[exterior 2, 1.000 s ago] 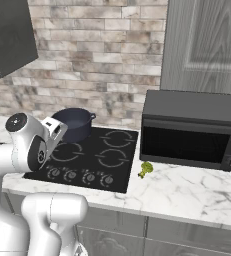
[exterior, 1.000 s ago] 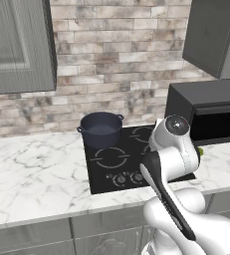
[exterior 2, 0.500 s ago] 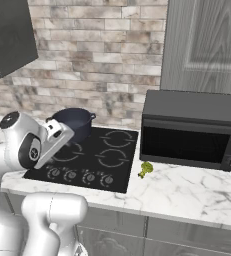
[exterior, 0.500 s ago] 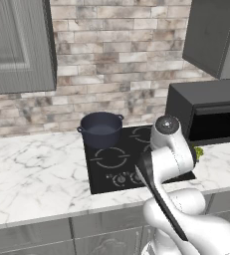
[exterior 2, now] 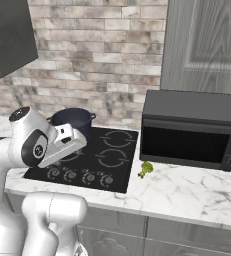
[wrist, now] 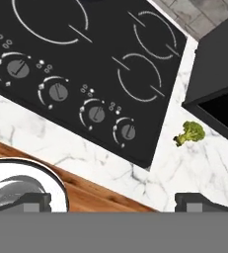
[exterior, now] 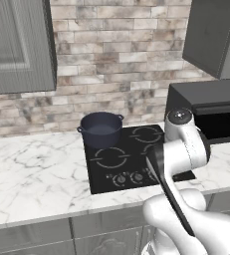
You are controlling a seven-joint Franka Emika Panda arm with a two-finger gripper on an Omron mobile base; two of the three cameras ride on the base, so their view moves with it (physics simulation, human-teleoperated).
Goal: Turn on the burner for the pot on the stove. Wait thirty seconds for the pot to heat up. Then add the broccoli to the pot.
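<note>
The dark blue-grey pot (exterior: 101, 130) (exterior 2: 73, 120) stands on the back left ring of the black stove (exterior: 100, 180) (exterior 2: 121, 171) (wrist: 100, 49). A row of round knobs (wrist: 95, 114) runs along the stove's front edge. The small green broccoli (exterior 2: 146, 169) (wrist: 190, 132) lies on the marble counter just right of the stove, in front of the microwave. My gripper (wrist: 113, 202) hangs open above the counter's front edge, looking down at the knobs, with nothing between its fingertips (wrist: 32, 201). The pot is out of the hand view.
A black microwave (exterior: 212, 108) (exterior 2: 189, 131) stands on the counter right of the stove, close behind the broccoli. The marble counter (exterior: 32, 169) (exterior 2: 187, 187) stretches to both sides. Grey wall cabinets (exterior: 17, 45) hang above, and a brick wall is behind.
The arm has swung a little, and the hand has moved slightly right and down over the stove's front. The gripper has stayed open. Pot and broccoli have not moved.
</note>
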